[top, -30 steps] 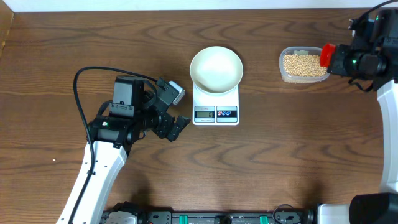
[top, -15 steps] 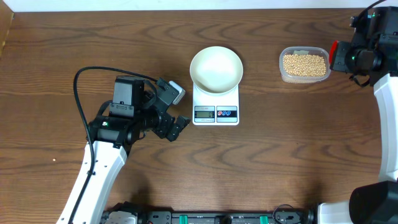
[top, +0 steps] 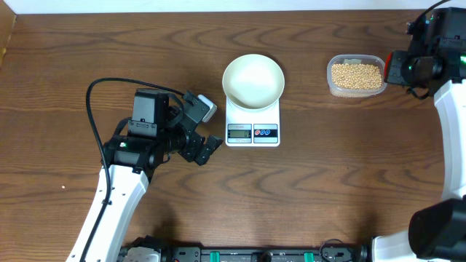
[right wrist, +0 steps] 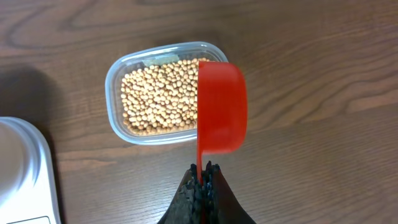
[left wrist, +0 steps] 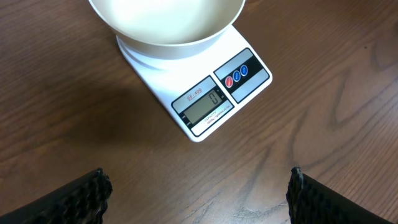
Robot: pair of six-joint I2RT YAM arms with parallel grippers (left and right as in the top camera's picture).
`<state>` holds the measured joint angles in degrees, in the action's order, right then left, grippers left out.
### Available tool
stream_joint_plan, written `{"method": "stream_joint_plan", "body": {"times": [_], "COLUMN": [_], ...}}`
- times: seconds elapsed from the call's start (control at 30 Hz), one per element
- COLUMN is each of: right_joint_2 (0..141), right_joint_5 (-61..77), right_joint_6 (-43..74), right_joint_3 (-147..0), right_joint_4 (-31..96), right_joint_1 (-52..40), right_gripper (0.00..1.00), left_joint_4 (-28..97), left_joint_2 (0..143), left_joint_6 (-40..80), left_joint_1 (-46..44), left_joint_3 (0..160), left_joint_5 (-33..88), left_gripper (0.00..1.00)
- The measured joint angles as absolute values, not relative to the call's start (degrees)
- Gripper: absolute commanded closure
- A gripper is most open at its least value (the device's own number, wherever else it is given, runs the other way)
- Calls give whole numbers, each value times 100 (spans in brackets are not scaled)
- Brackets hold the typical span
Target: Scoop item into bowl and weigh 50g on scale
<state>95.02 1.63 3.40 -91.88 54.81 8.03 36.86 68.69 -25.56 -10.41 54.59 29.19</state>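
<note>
Gripping red scoop (right wrist: 221,106) handle, right gripper (right wrist: 202,171) jaws shut, scoop over tub's (right wrist: 111,93) 3 o'clock rim; left gripper (left wrist: 199,198) jaws wide, empty.

White link shells, black joints on left arm (top: 109,204) and right arm (top: 453,124). Black cable (top: 88,109) loops off left. left tool (left wrist: 199,190) fingers (left wrist: 81,199) black, ribbed.

Left fingers (left wrist: 69,200) wide apart, right fingers (right wrist: 191,198) tight together.

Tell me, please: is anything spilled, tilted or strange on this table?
Nothing stands out. The beans all lie inside the clear tub; the bowl sits upright on the scale; the right hand grips the red scoop.
</note>
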Motion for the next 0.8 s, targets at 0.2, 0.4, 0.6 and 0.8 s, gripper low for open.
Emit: {"method": "stream_joint_plan", "body": {"times": [0.2,0.4,0.6,0.8], "right_joint_2": [9789,10029,10287,10534], "right_joint_5": [172,172,169,169], "right_joint_6": [349,366,368,366], "right_joint_3": [-9188,-9188,-9190,-9190], "right_joint_4": [5439,5177,5041,4851], "right_joint_1": [797,731,690,679], "right_gripper": [99,99,99,99], "left_joint_4": [3686,3686,3686,3686], "left_joint_2": [6869,6869,6869,6869], "left_joint_6": [-2556,-2556,-2556,-2556], "left_joint_1": [-1041,-1041,-1041,-1041], "left_joint_3": [5459,5459,5459,5459], "left_joint_5": [2919,2919,2919,2921], "left_gripper": [7,7,7,7]}}
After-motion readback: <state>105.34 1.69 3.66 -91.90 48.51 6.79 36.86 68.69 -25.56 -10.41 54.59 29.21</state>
